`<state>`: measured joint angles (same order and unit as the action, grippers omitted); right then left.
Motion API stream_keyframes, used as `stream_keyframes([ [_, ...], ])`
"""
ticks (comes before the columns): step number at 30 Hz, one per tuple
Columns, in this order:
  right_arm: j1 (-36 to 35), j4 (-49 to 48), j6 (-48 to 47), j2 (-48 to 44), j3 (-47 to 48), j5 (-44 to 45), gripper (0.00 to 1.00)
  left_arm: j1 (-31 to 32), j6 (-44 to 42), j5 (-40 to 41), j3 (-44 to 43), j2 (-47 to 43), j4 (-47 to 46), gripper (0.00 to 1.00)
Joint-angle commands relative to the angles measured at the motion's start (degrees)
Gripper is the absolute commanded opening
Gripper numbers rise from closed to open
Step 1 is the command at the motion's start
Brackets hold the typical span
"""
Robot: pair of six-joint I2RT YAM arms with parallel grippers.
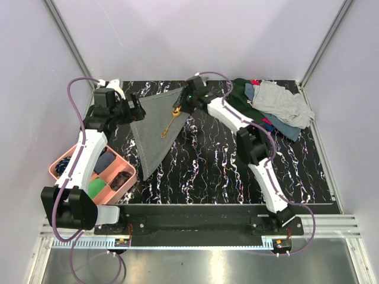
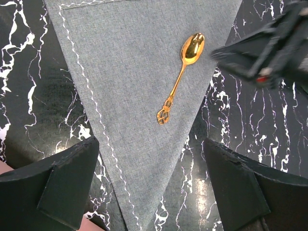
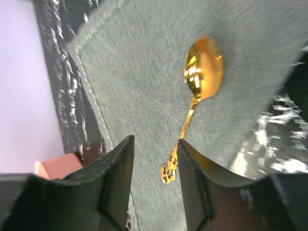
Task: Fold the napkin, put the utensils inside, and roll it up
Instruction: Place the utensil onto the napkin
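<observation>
spoon [image 2: 180, 77] lies loose on the folded napkin [image 2: 130, 72], far left of table [image 1: 237, 171]; right gripper [image 3: 155, 144] apart, empty, low over its bowl; left gripper [image 2: 151, 144] wide apart; a jaw snagging the napkin could drag spoon off.

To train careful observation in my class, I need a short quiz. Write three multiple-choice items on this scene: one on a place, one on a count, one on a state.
1. Where does the spoon lie?
A) on the bare table
B) on the napkin
C) in the pink tray

2. How many spoons lie on the napkin?
A) one
B) two
C) three

3. How does the left gripper stand?
A) shut on the napkin
B) shut on the spoon
C) open, holding nothing

Answers:
1 B: grey cloth shows all around the spoon.
2 A: only one gold spoon is on the cloth.
3 C: its fingers stand wide apart above the napkin, with nothing between them.
</observation>
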<state>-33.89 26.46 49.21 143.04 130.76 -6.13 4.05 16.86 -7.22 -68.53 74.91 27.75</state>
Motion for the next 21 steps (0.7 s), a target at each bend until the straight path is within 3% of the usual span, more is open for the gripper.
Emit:
stream_keyframes([
  [1,5.0,-7.0,0.3,-7.9,-9.6,-2.7,0.45,0.1,0.7,-1.9,-2.0,-1.4,-1.6,0.93],
  [5,8.3,-17.3,3.1,-10.7,-22.2,-6.5,0.43,0.1,0.6,-1.8,-2.0,-1.4,-1.6,0.93],
  [21,9.2,-21.6,5.0,-2.7,-22.2,-11.0,0.43,0.1,0.7,-2.3,-2.1,-0.5,-1.6,0.93],
])
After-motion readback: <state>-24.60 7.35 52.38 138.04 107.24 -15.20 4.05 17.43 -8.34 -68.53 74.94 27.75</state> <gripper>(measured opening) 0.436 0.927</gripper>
